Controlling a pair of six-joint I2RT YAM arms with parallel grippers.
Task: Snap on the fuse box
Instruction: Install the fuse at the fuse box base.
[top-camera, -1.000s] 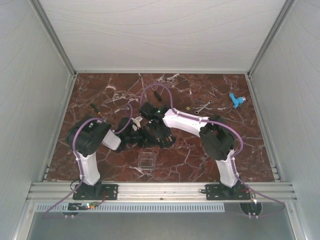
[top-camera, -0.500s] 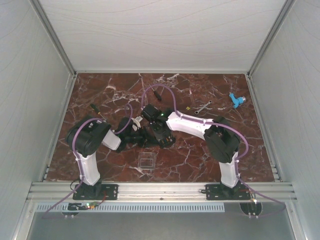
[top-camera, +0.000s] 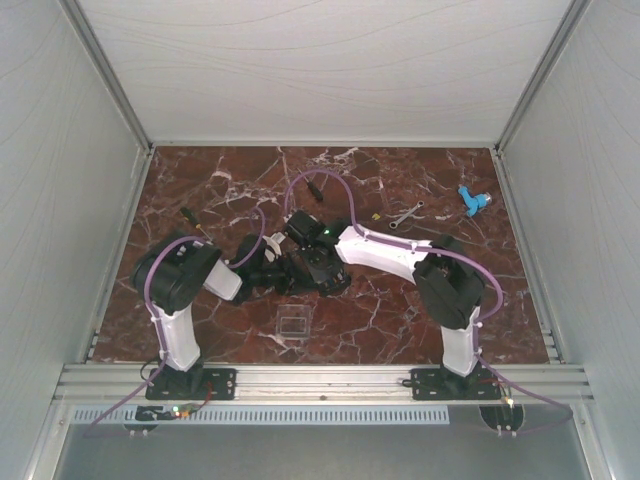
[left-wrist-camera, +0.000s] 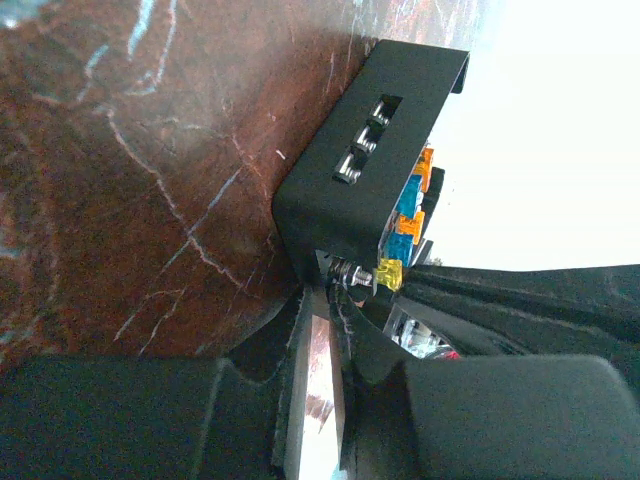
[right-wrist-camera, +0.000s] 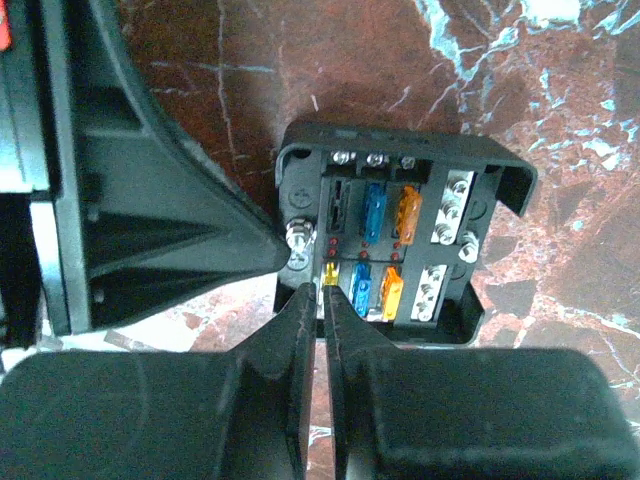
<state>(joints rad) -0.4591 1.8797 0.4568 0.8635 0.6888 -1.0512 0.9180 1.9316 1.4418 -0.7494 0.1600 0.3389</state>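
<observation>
The fuse box is a square black box lying on the marble, its open face showing blue, orange and yellow fuses; the left wrist view shows its side wall. My left gripper is shut on the box's corner by a screw, and its finger reaches that corner from the left. My right gripper is shut, its tips against the box's near edge at the yellow fuse. In the top view both grippers, left and right, meet at mid-table and hide the box.
A clear square lid lies on the marble just in front of the grippers. A black screwdriver lies at the left. A wrench and a blue part lie at the back right. White walls enclose the table.
The right arm's elbow has swung to the right and its gripper has risen a little. The left arm has stayed in place.
</observation>
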